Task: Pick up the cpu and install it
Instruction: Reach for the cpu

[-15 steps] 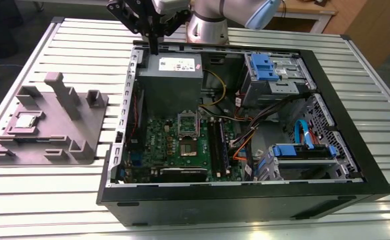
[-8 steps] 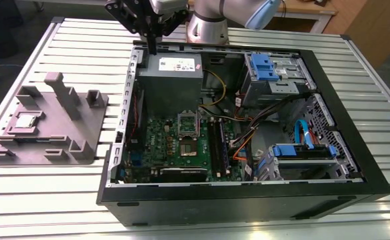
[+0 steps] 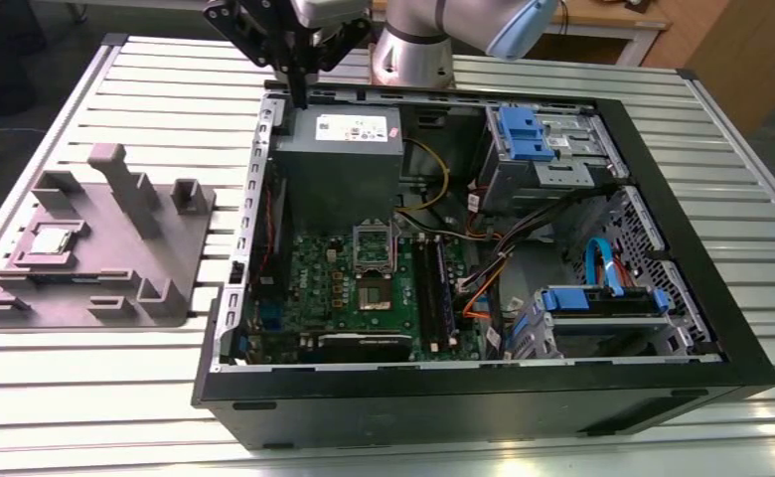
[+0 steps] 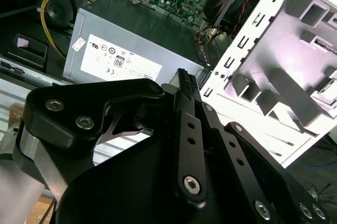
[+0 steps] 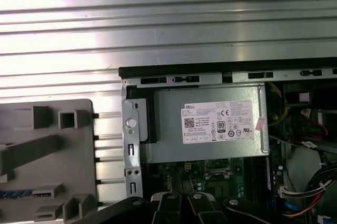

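The cpu (image 3: 50,240), a small silvery square chip, lies flat in a recess of the grey fixture plate (image 3: 109,263) on the table, at the exterior view's left. My gripper (image 3: 295,96) hangs high over the back left corner of the open computer case (image 3: 494,397), well away from the cpu. Its fingers meet at the tips with nothing between them, and in the second wrist view the gripper (image 4: 184,78) points toward the power supply (image 4: 131,39). The motherboard's cpu socket (image 3: 368,291) lies uncovered with its metal frame raised.
The grey power supply box (image 3: 339,149) stands in the case just under the gripper. Drive bays with blue clips (image 3: 527,134) and loose cables (image 3: 494,268) crowd the exterior view's right side of the case. Upright grey blocks (image 3: 129,184) rise from the fixture plate. The table is ribbed metal (image 3: 162,89).
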Tool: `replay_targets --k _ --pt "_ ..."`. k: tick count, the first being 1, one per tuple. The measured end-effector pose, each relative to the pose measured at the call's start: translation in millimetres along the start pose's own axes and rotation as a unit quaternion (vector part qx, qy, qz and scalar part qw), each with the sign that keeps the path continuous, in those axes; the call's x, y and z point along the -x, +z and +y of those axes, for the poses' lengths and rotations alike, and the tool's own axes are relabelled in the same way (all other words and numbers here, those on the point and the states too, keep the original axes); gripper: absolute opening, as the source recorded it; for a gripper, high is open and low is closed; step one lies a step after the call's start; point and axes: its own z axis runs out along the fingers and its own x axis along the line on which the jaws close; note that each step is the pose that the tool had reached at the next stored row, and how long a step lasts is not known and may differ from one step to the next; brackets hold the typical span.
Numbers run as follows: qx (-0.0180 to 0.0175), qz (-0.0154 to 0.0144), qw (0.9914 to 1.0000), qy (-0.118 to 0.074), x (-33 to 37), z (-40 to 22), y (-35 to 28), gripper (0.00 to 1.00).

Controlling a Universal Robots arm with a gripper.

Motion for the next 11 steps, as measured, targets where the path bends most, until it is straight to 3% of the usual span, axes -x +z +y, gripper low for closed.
replay_targets --k 11 --pt "0.0000 0.0000 1.00000 0.000 -4.0 -0.3 -0.1 0.10"
